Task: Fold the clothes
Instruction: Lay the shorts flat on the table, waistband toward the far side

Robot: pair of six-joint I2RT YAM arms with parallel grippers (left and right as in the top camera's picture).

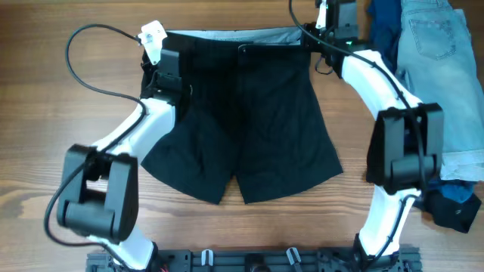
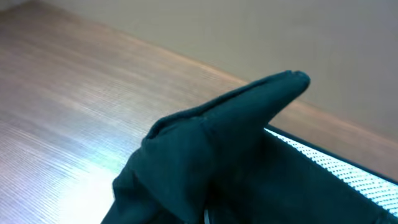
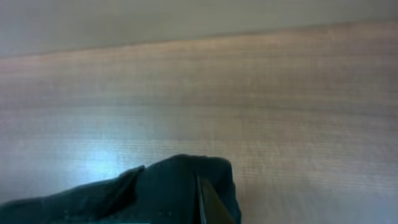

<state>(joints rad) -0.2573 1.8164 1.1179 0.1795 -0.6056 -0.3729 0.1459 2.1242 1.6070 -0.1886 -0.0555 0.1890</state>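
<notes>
Black shorts are mid-bench, front up, waistband held up off the table at the far edge and both legs fanned toward the near side. The fabric is matte and smooth, with few creases. A pale grey lining strip shows along the waistband, with a small button at its centre.

Left hand is at the far-left waistband corner. In its wrist view the fingers are buried: cloth is bunched into a raised ridge over the tip, and the pale mesh lining shows on the right. The finger gap isn't visible, but the lifted ridge reads as clamped on the black shorts.

Right hand is at the far-right waistband corner. Its wrist view shows a rounded lump of black cloth at the bottom edge, cut off by the frame, with one thin dark sliver in it that may be a finger. This also reads as clamped on the cloth; how wide the fingers sit is not readable.

Bench is wood grain with a glare patch in both wrist views.

On the far right are light-blue denim shorts, partly hidden by the right arm and cut off by the frame. A dark blue garment is just left of them. Another dark piece sits at the near right; its shape is unclear.
</notes>
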